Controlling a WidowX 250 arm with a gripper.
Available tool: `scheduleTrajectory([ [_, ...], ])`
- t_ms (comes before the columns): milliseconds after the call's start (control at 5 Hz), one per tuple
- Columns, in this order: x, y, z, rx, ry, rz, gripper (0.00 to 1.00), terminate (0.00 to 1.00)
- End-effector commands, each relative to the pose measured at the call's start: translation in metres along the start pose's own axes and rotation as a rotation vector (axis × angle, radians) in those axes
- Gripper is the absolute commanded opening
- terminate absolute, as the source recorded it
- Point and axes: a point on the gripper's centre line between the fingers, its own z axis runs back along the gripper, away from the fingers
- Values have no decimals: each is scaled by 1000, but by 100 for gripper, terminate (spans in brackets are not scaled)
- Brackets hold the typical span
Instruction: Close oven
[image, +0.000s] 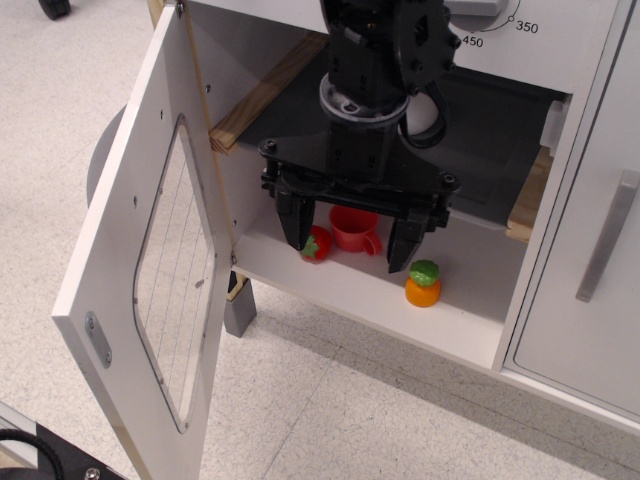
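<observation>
The white toy oven (380, 300) stands open. Its door (150, 250), with a rounded wire-lined clear window (178, 275), is swung wide out to the left. A dark tray (490, 140) lies on wooden rails inside. My black gripper (350, 245) hangs in front of the oven opening, to the right of the door. Its two fingers are spread apart and hold nothing. Behind them on the oven floor sit a red toy (318, 245), a pink cup (355, 230) and an orange toy with a green top (423, 283). The door's handle is hidden from this side.
A plain white cabinet door (590, 300) with a straight grey bar handle (607, 235) is at the right. A dial marked 350 and 450 (490, 15) is above the oven. A grey foot (240, 310) supports the kitchen on the speckled floor.
</observation>
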Motion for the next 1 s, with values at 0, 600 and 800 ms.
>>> scheduleTrajectory([
  [0, 0, 0, 0, 0, 0, 0, 100, 0],
  [600, 19, 102, 42, 37, -55, 219, 100, 0],
  [800, 26, 133, 51, 38, -81, 228, 100, 0],
])
